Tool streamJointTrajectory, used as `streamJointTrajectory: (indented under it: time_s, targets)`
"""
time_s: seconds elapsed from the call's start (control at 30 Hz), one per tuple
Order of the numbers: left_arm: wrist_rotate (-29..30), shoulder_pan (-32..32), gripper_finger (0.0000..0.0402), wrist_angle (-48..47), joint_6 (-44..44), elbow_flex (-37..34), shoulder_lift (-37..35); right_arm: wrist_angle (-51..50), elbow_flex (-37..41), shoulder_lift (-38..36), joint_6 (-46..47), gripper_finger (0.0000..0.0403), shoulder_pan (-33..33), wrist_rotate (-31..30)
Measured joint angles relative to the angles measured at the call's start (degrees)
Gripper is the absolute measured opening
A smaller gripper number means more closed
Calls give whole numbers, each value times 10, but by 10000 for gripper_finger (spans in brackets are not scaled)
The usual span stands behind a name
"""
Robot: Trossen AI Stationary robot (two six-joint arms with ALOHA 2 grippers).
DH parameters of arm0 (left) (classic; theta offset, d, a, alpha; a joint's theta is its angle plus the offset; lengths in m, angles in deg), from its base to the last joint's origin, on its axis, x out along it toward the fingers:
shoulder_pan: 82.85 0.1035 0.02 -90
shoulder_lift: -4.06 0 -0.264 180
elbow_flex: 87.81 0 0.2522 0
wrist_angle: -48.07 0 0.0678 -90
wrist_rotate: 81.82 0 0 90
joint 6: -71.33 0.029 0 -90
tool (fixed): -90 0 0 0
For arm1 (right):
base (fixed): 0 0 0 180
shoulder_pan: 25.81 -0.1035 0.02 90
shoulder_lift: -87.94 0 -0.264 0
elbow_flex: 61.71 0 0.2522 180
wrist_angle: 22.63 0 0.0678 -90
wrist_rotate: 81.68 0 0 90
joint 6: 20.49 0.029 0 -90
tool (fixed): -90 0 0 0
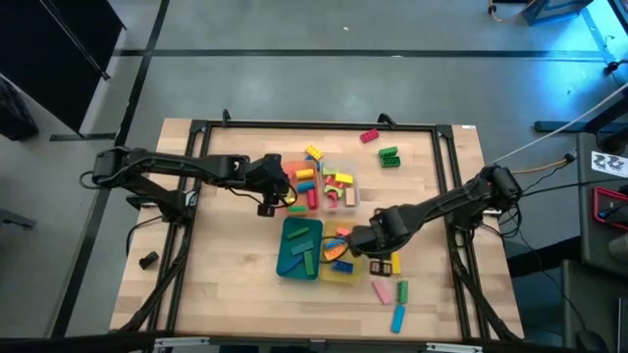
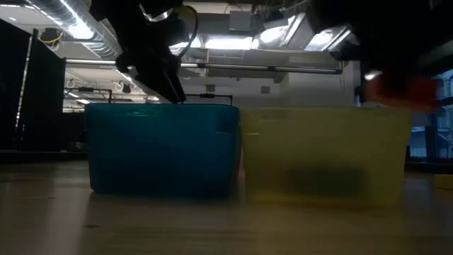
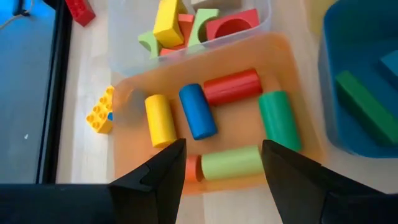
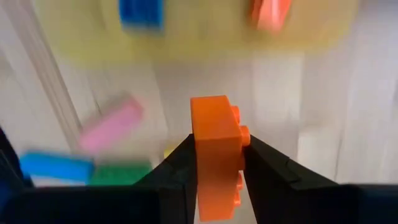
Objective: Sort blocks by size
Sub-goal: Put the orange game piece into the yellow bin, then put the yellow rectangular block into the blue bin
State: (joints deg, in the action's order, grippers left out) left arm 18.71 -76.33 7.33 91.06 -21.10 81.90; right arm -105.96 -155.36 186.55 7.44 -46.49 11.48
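- An orange brick [image 4: 216, 155] is held tight between the two fingers of the right gripper [image 4: 217, 165]. The brick stands up out of the fingers with its studs to one side.
- In the high view the right gripper [image 1: 365, 242] is seen just beside the yellow tray [image 1: 340, 272], near the front middle of the table [image 1: 226, 284].
- Under the right gripper, a pink bar [image 4: 111, 125], a blue bar [image 4: 53, 167] and a green bar [image 4: 118, 174] are seen lying on the wood, blurred.
- The left gripper [image 3: 221, 165] is held part open, and nothing is held in it.
- The left gripper is hung over the orange tray [image 3: 292, 74].
- In the orange tray, round blocks are laid flat: a yellow one [image 3: 160, 119], a blue one [image 3: 198, 111], a red one [image 3: 231, 86], a green one [image 3: 279, 119] and a light green one [image 3: 231, 163].
- A small yellow brick [image 3: 101, 114] is left on the table just beside the orange tray.
- More blocks are piled in the clear tray [image 3: 264, 15] next to the orange tray.
- Long green bars [image 1: 299, 257] are laid in the teal tray [image 1: 283, 263], which sits touching the yellow tray.
- A red brick [image 1: 369, 136] and a green brick [image 1: 389, 156] are set well apart from the trays, toward the far side.
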Motion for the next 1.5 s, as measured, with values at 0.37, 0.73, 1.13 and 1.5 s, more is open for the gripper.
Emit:
streamJointTrajectory:
  time_s: [0.37, 0.73, 1.13, 1.5]
  targets:
    - [0, -13, 194, -15, -3, 0, -6, 214, -22, 7, -88, 112, 9, -88]
    - [0, -13, 194, -39, -3, 0, -6, 221, -21, 13, -51, 159, 9, -102]
    - [-27, 4, 194, -63, -31, 0, -18, 102, -21, 15, 260, 183, 8, -51]
    - [-74, 34, 194, -149, -59, -14, -152, -40, 0, 17, 380, 163, -12, -8]
